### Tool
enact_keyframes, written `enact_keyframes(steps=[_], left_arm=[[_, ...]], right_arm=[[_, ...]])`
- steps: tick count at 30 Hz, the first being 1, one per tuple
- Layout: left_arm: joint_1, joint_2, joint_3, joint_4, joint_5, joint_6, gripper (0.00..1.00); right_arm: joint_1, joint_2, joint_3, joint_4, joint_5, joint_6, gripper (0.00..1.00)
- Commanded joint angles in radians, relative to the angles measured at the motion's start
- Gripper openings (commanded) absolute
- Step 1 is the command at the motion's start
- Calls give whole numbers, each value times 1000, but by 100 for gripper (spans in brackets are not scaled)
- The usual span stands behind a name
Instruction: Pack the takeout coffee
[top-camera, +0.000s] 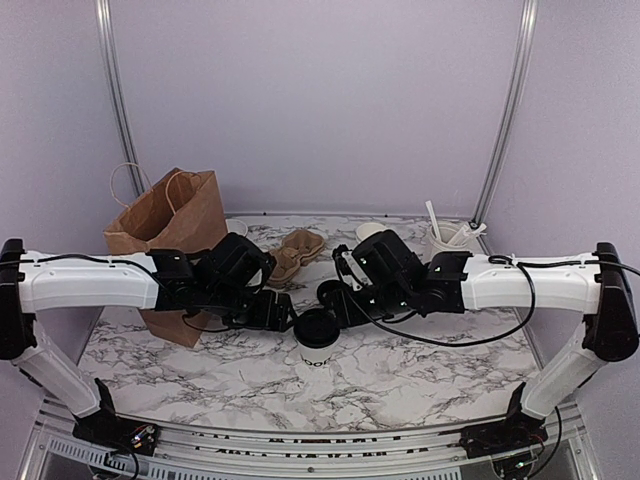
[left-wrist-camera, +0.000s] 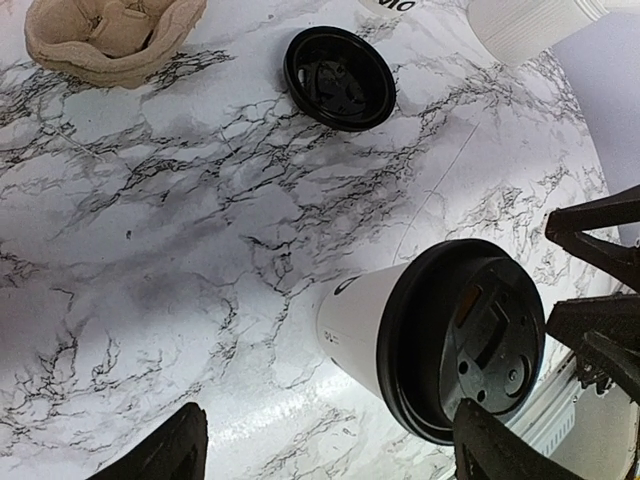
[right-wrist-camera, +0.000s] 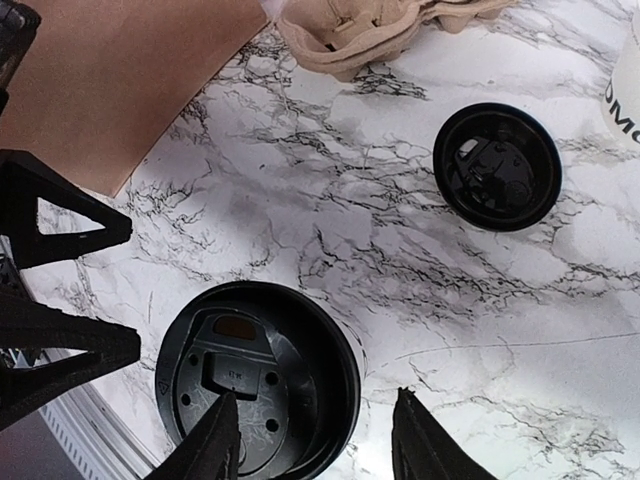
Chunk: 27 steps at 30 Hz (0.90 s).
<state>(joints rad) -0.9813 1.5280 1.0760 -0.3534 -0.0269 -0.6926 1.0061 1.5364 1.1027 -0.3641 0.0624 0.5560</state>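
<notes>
The takeout coffee (top-camera: 317, 345) is a small white cup with a black lid, standing upright on the marble table (top-camera: 430, 370) near the front middle. My left gripper (top-camera: 293, 320) is open just left of it. In the left wrist view the cup's white side (left-wrist-camera: 360, 325) and lid (left-wrist-camera: 465, 340) lie near the right finger (left-wrist-camera: 500, 450) of the open left gripper (left-wrist-camera: 330, 460). My right gripper (top-camera: 338, 303) is open just behind and right of the cup. In the right wrist view the gripper (right-wrist-camera: 315, 445) hovers over the lid's (right-wrist-camera: 255, 375) right rim. Neither holds anything.
A brown paper bag (top-camera: 165, 230) stands at the back left. A cardboard cup carrier (top-camera: 297, 252) lies behind the grippers. A loose black lid (right-wrist-camera: 497, 166) lies on the table between carrier and cup. A white cup of utensils (top-camera: 447, 240) and a small bowl (top-camera: 370, 231) stand at the back right.
</notes>
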Motion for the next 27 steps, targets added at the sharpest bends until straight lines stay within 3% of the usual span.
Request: enact_keyframes(steps=[1, 7, 17, 27], left_arm=[[-5, -63, -46, -29, -6, -27, 85], [-5, -69, -80, -2, 2, -45, 83], [-7, -30, -67, 35, 28, -50, 82], [-10, -3, -58, 56, 43, -52, 80]], right_arm=[[-5, -28, 26, -24, -24, -12, 46], [-47, -61, -29, -1, -66, 1, 32], [-113, -85, -135, 101, -208, 24, 30], [-120, -63, -158, 135, -254, 32, 29]])
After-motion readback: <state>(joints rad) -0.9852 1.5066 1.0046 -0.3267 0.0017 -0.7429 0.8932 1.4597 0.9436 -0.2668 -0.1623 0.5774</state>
